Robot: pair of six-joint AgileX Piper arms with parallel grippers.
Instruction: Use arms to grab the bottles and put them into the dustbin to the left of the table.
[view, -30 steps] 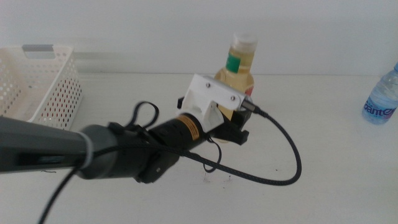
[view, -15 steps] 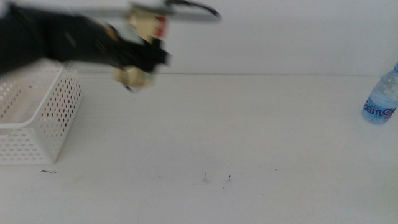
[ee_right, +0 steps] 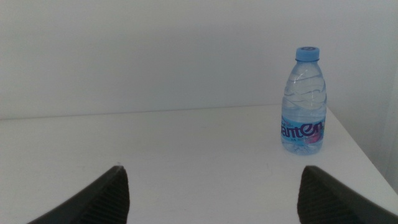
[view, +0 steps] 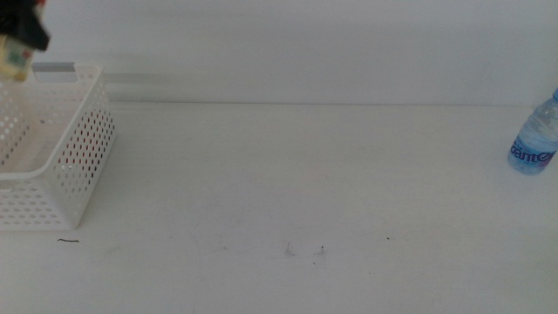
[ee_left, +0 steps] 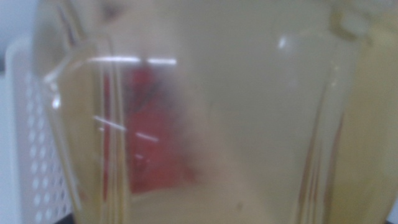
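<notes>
Where the views overlap, these points can be read.

Left gripper point(view: 19, 39): seen only as a dark blurred shape at the top left corner of the middle view, above the dustbin; clamped on the yellow bottle, judging by the pale scrap under it and by the bottle filling its wrist view; jaws themselves hidden.

Yellow bottle point(ee_left: 211, 112): pressed close to the left wrist camera, clear ribbed walls, yellowish liquid; held over the basket, off the table.

Red can point(ee_left: 152, 130): visible as a red blur through the yellow bottle, lying inside the dustbin.

Dustbin point(view: 83, 148): white perforated basket at the far left edge of the table, grey strip on its back rim; a strip of its holed wall also shows in the left wrist view.

Water bottle point(view: 534, 139): upright at the far right edge of the table, blue cap, blue label; well apart from the dustbin.

Right gripper point(ee_right: 214, 193): jaws spread wide apart, nothing between them; low over the table, facing the water bottle, not touching it.

Table point(view: 296, 174): white, a few dark specks near the front middle, a short black mark point(view: 68, 241) in front of the dustbin.
</notes>
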